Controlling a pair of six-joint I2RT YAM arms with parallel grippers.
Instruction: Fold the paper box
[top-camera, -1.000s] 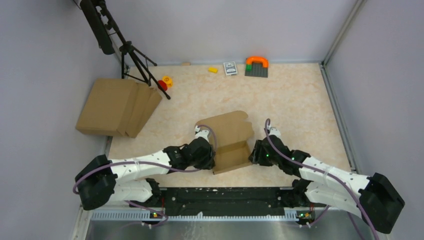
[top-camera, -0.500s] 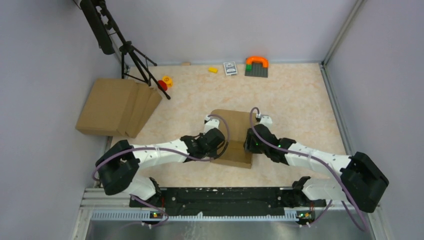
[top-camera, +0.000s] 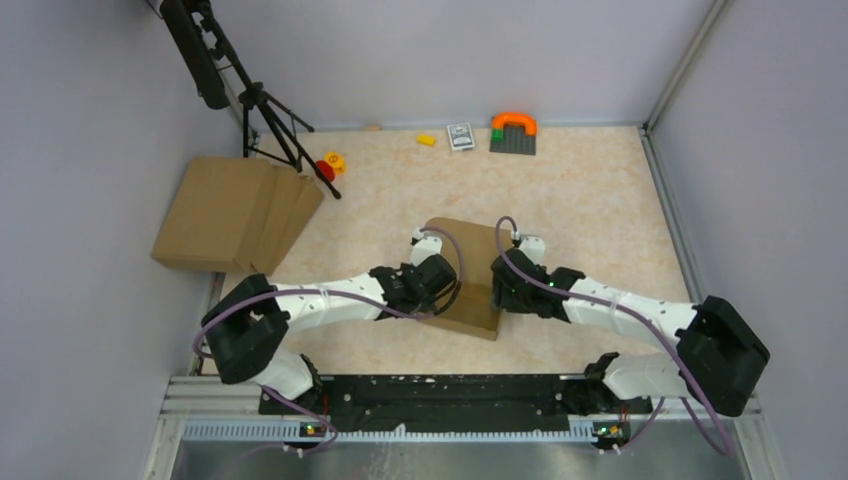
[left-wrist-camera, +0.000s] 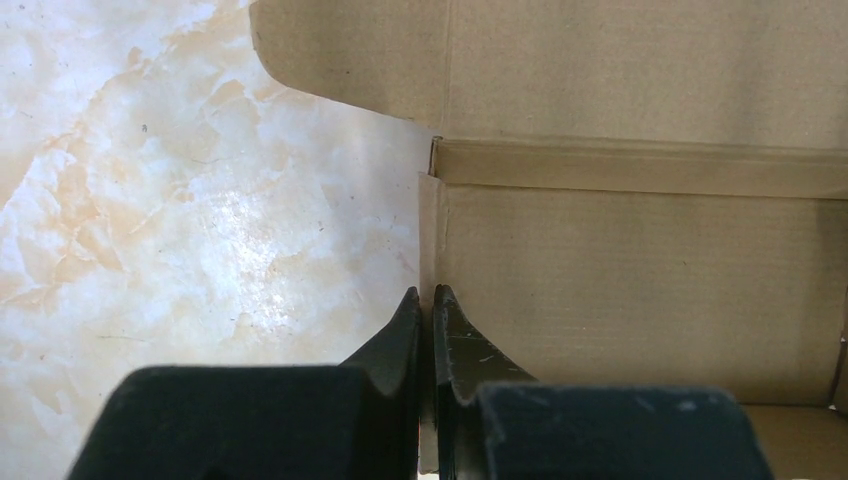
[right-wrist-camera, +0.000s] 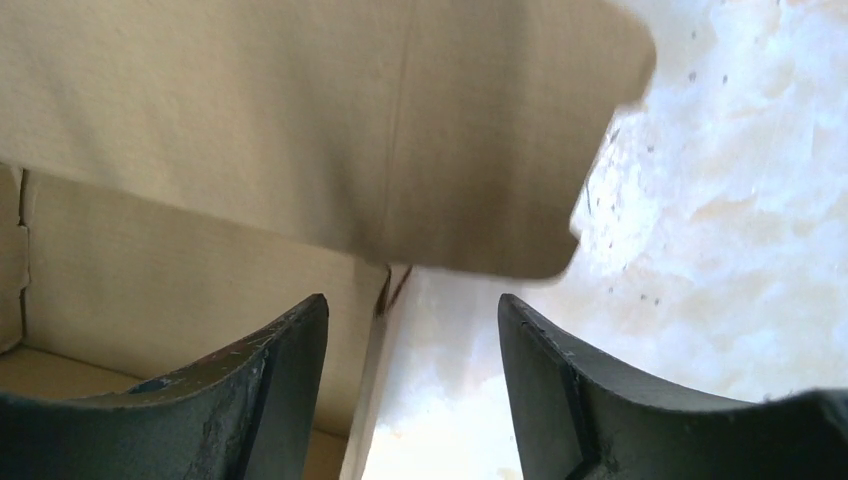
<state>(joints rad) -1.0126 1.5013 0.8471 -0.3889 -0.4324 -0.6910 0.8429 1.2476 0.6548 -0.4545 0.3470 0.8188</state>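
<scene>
- The paper box (top-camera: 468, 275) is judged to be partly folded. A shallow tray is already formed, with a base, a rear wall and side walls stood upright, as both wrist views show.
- The lid panel is not yet brought down. In the right wrist view it is seen raised over the tray, with its rounded tab hanging free beyond the side wall and not tucked in.
- What is left is judged to be lowering the lid onto the tray and tucking its tabs. The side walls may also need to be seated more firmly first.
- The left jaws are pressed together on the thin upright edge of the box's left side wall, so that wall is held pinched.
- The right jaws stand apart and astride the right side wall, one finger over the inside of the tray and one over the desk (top-camera: 600, 200). Nothing is gripped there, and whether either finger touches the wall cannot be told.
- The box is found about the middle of the desk, between the two jaws and well apart from the pile of flat cardboard (top-camera: 235, 213) at the far left.
- The material is plain, unprinted brown card with a fine ribbed grain and pressed crease lines.
- A small open gap is seen at the left rear corner, where side wall and rear wall meet.
- From above, the box is seen as one brown rectangle, set slightly askew to the desk edges.
</scene>
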